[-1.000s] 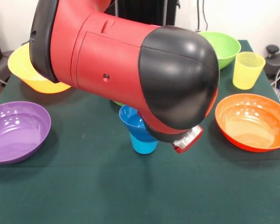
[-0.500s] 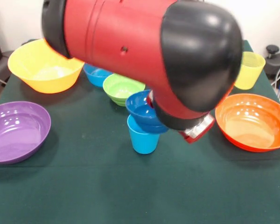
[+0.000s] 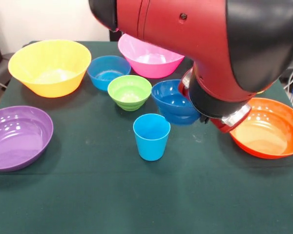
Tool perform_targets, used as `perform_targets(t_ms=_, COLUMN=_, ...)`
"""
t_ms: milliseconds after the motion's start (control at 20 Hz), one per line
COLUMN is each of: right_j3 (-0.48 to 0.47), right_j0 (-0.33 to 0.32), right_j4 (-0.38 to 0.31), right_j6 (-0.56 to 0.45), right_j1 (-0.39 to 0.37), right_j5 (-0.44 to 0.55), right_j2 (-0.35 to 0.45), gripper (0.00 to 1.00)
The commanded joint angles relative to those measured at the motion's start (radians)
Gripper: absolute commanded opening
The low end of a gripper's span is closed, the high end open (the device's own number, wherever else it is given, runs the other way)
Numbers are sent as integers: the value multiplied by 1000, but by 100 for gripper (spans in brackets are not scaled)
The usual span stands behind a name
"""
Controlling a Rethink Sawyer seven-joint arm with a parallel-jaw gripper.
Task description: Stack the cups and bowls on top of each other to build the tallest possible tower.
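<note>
A light blue cup [image 3: 151,136] stands upright and alone in the middle of the green table [image 3: 88,195]. Just behind it to the right is a small dark blue bowl [image 3: 172,100], its right rim running in under the red and black arm [image 3: 205,44]. The arm's thick wrist [image 3: 219,97] covers the gripper, but the bowl is held. A small lime green bowl [image 3: 129,91] and a light blue bowl [image 3: 108,72] sit left of the dark blue one.
Larger bowls ring the table: yellow-orange [image 3: 50,66] at back left, pink [image 3: 149,56] at the back, purple [image 3: 17,136] at the left edge, orange [image 3: 268,129] at the right. The arm fills the upper right of the view.
The arm has swung up and to the right. The dark blue bowl went with it, from over the blue cup to a spot behind and right of the cup.
</note>
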Motion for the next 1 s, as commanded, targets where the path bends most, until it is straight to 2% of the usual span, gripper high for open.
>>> perform_targets(t_ms=50, right_j3=95, right_j0=-23, right_j4=-89, right_j6=86, right_j1=6, right_j5=-14, right_j2=122, gripper=0)
perform_targets(t_ms=450, right_j3=56, right_j0=-74, right_j4=-131, right_j6=59, right_j1=27, right_j5=-39, right_j2=119, gripper=0)
perform_targets(t_ms=700, right_j3=62, right_j0=-85, right_j4=-163, right_j6=39, right_j1=26, right_j5=-58, right_j2=127, gripper=0)
perform_targets(t_ms=750, right_j3=99, right_j0=-69, right_j4=-182, right_j6=24, right_j1=13, right_j5=-76, right_j2=148, gripper=0)
perform_targets(t_ms=1000, right_j3=163, right_j0=-28, right_j4=-218, right_j6=17, right_j1=-16, right_j5=-105, right_j2=199, gripper=0)
